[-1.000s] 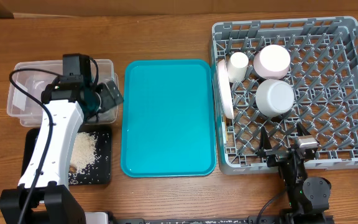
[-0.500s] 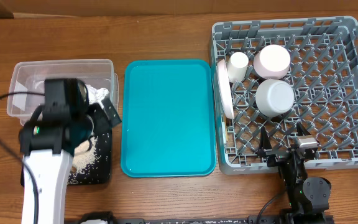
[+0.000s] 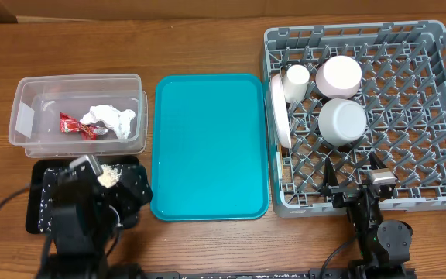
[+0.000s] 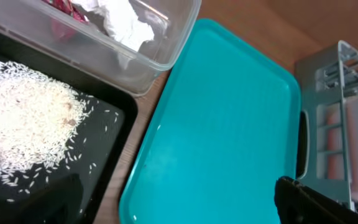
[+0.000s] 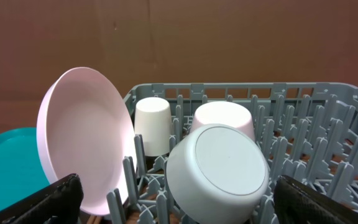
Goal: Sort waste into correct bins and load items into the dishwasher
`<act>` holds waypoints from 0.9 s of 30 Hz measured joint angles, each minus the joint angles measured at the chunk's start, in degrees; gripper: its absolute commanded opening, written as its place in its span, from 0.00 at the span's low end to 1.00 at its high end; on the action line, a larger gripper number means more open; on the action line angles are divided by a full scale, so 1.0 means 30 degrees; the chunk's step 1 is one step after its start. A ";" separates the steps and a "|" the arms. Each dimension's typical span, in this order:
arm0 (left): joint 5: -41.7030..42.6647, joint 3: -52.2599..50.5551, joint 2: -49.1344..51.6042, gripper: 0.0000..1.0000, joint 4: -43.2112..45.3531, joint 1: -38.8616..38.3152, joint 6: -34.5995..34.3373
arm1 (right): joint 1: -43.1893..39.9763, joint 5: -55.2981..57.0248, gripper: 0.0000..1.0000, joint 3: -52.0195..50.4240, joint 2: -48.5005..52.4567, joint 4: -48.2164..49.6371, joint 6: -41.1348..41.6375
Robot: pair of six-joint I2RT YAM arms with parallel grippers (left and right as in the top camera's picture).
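Note:
The clear tub bin (image 3: 29,116) holds the red wrapper (image 3: 76,124) and the white napkin (image 3: 114,118). In front of it, the black tray bin (image 3: 39,198) carries rice scraps (image 4: 23,124), which my left arm partly covers in the overhead view. My left gripper (image 3: 130,198) hangs open and empty over the tray's right edge. In the grey dishwasher rack (image 3: 424,155) stand the plate (image 3: 279,108), the cup (image 3: 296,81), the pinkish bowl (image 3: 339,75) and the white bowl (image 3: 341,122). My right gripper (image 3: 352,172) sits open at the rack's front wall, holding nothing.
A bare teal tray (image 3: 211,147) lies between the bins and the rack. The left wrist view shows the tub's corner (image 4: 166,43) and the teal tray (image 4: 229,124). Wooden tabletop (image 3: 207,39) runs behind everything.
My left arm has drawn back from over the clear tub toward the table's front edge, uncovering the wrapper and napkin inside. The right arm has not moved.

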 measured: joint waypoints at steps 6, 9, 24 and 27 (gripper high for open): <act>0.0051 -0.4350 -0.3089 1.00 0.6528 0.0007 -0.0386 | -0.0007 0.0000 1.00 0.0000 -0.0007 -0.0007 -0.0007; 0.0051 -0.6812 -0.4306 1.00 1.1366 0.0007 -0.0444 | 0.0000 0.0007 1.00 0.0000 0.0000 0.0000 -0.0007; -0.0947 -1.3588 -0.8371 1.00 1.8666 0.0000 -0.0306 | 0.0000 0.0007 1.00 0.0000 -0.0007 -0.0007 -0.0015; -0.1086 -1.3952 -0.9041 1.00 1.8549 0.0000 0.0117 | -0.0007 0.0007 1.00 0.0000 0.0000 0.0007 -0.0007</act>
